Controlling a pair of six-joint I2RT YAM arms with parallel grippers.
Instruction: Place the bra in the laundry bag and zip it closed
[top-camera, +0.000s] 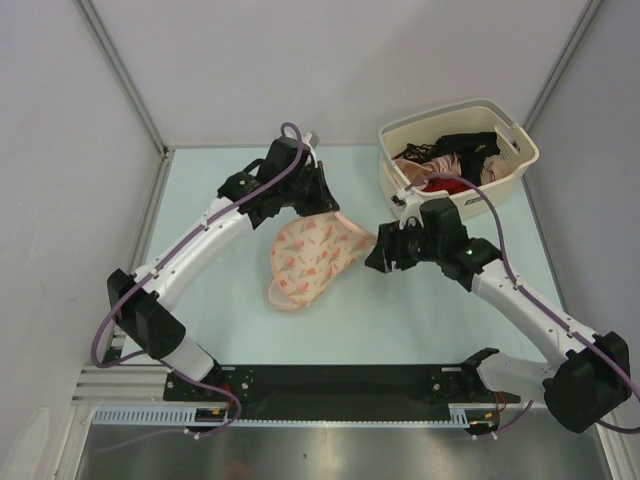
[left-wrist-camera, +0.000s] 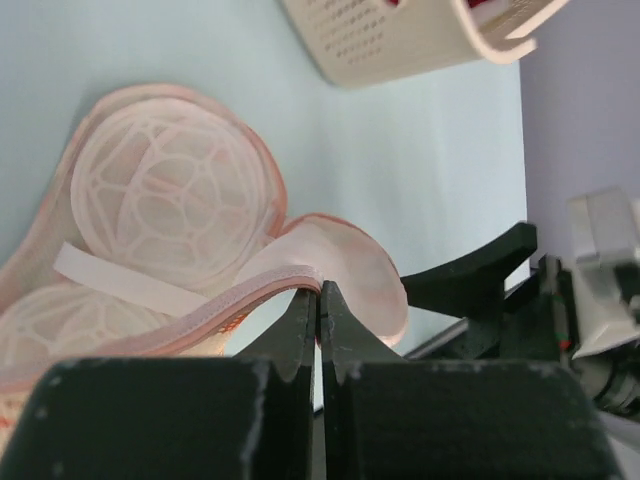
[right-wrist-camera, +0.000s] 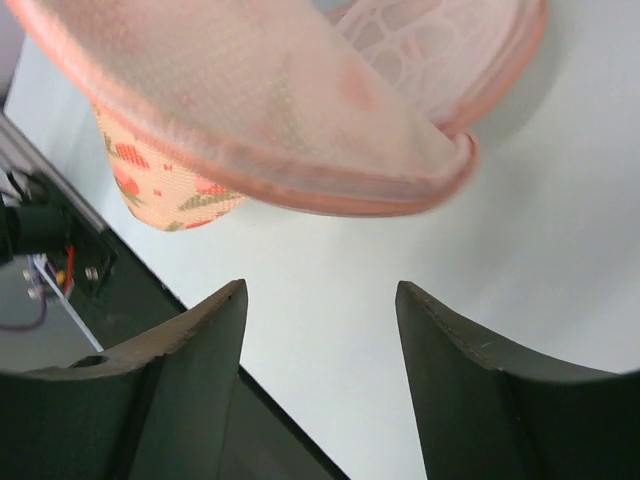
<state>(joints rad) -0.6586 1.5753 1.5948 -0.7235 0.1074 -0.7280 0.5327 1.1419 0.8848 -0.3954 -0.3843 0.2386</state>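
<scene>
Bra's edge pinched in left hand (left-wrist-camera: 318, 295); right hand (right-wrist-camera: 320, 290) wide, apparently just beside it

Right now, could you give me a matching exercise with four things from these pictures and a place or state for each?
1. left hand
2. right hand
3. bra
4. basket

a. open, holding nothing
b. at the far right
c. shut on the bra's edge
d. between the two hands

Pairs: 1-c, 2-a, 3-d, 4-b.
</scene>
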